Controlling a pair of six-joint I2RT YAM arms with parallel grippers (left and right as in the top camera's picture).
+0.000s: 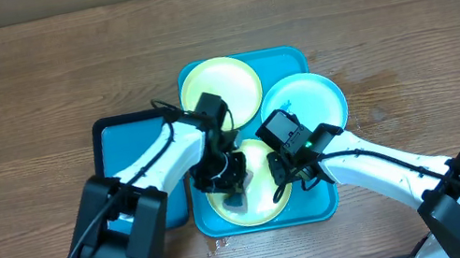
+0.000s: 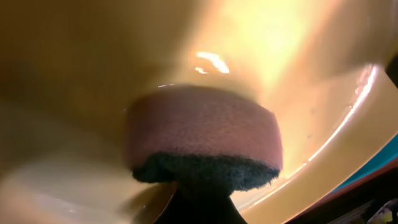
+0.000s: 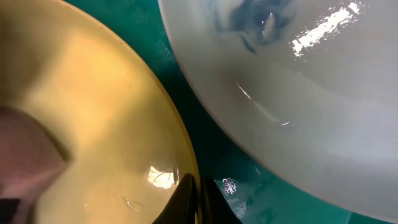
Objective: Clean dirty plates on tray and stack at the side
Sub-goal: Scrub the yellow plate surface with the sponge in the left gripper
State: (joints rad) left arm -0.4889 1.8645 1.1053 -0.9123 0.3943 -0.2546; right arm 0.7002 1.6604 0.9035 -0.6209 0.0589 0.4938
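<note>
Left claw (image 1: 227,179) is clamped on the sponge (image 2: 205,140), and I read that sponge as pressed flat onto the inside of the near plate (image 1: 261,209). In the left wrist view the sponge's long axis runs left to right. Its reddish layer sits above a dark scouring layer, which lies on the side toward the claw.

Right claw (image 3: 193,199) has its jaws together on the right rim of the near plate, one finger inside the rim and one outside.

I see the tray (image 1: 314,201) at mid-table with its long axis running near to far. All three plates lie flat on it, open side up; being round, they have no long axis.
1. The near plate is yellow-green and sits at the tray's near end, under both claws.
2. The far plate (image 1: 220,88) is yellow-green and sits at the far left corner.
3. The white plate (image 1: 305,97) sits on the right, overhanging the tray's right rim. It carries a teal smear (image 3: 255,22), and its edge lies just beside the near plate.

Left of the tray, touching it, I see a blue tray (image 1: 124,148) on the table (image 1: 14,91).
</note>
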